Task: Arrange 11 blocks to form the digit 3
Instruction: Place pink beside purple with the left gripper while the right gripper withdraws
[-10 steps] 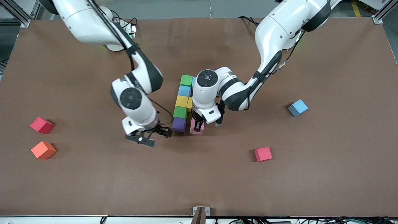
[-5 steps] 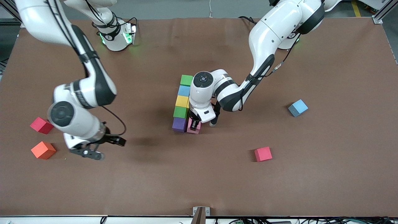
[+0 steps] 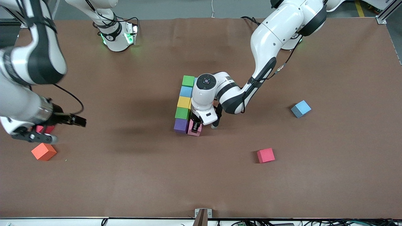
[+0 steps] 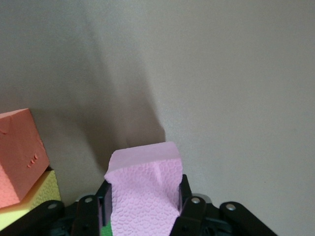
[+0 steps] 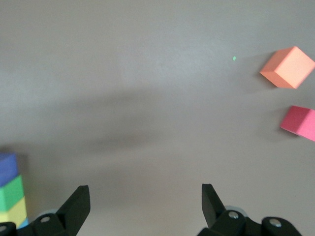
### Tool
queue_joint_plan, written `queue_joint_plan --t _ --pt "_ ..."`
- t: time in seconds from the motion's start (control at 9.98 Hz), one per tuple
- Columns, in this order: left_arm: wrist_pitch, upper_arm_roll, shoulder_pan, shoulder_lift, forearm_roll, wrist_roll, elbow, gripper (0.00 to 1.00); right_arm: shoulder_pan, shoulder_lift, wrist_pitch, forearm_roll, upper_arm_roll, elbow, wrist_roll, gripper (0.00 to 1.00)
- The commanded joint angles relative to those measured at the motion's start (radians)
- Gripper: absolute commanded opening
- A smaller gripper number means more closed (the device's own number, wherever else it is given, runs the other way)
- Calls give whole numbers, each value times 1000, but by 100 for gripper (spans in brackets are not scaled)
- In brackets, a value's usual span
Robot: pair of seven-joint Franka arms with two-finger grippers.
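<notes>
Moving fast and high up, off to one side of the red block [image 5: 300, 123] at the right arm's end of the table [image 3: 125, 188], the right gripper [image 3: 58, 128] has its jaws spread wide and holds nothing. This looks like a retreat from mid-table. An orange block [image 3: 44, 151] lies just beside the red one, nearer to the front camera.

At mid-table stands the digit 3 [image 3: 185, 103], unfinished. Its spine is a straight line of five touching cubes, from farthest to nearest: green [image 3: 188, 81], blue [image 3: 186, 91], yellow [image 3: 183, 102], green [image 3: 181, 113] and purple [image 3: 181, 125]. The left gripper [image 3: 196, 126] is low at the near end, with its jaws clenched on a pink block [image 3: 192, 131] pressed against the purple cube. I judge this to be the start of the near bar, with the grip kept while the cube is seated flush.

The left wrist view shows an orange-red cube [image 4: 19, 152] and a yellow cube [image 4: 29, 196] close by. The arm hides how they join the figure.

Toward the left arm's end lie a loose red block [image 3: 266, 155], nearer the front camera, and a light blue block [image 3: 301, 108], well apart from each other. Both are probably waiting to be fetched.

By count, five cubes are in the spine, one pink is in hand and four lie loose. That makes ten plainly seen, and the rest are likely hidden under the left arm.
</notes>
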Motion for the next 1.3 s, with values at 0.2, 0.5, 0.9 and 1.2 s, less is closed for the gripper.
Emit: queue_joint_plan --t 0.2,0.5,0.9,1.2 --pt "33 9 -12 26 2 9 29 21 -38 -185 -211 32 12 18 -39 100" --pt "45 9 -14 37 2 11 29 24 -38 -249 -259 67 9 -5 -39 100" --pt "52 9 -15 43 2 11 29 65 0 -273 -189 75 -23 -40 -38 100" --pt "52 9 -21 38 4 9 29 99 210 -269 -172 73 -262 -39 -45 100"
